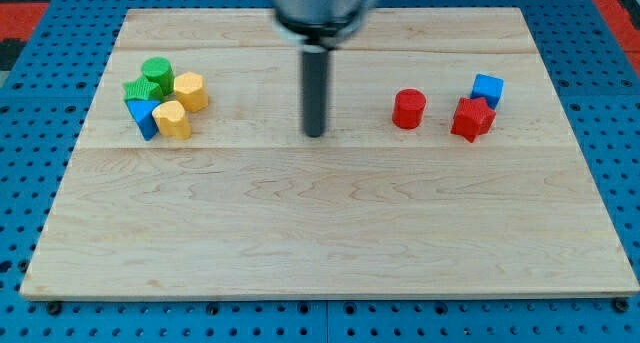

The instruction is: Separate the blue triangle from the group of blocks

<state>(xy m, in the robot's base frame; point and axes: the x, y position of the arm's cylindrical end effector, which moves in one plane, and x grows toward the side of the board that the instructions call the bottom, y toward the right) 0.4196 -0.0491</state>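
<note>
The blue triangle (143, 116) lies at the view's left in a tight group. It touches a yellow block (173, 119) on its right and a green block (137, 88) above it. A green cylinder (157, 73) and a second yellow block (190, 90) complete the group. My tip (315, 133) is near the board's middle, well to the right of the group and apart from every block.
A red cylinder (408, 109), a red star-like block (472, 118) and a blue cube (487, 89) stand at the view's right. The wooden board (330, 233) lies on a blue perforated table (20, 183).
</note>
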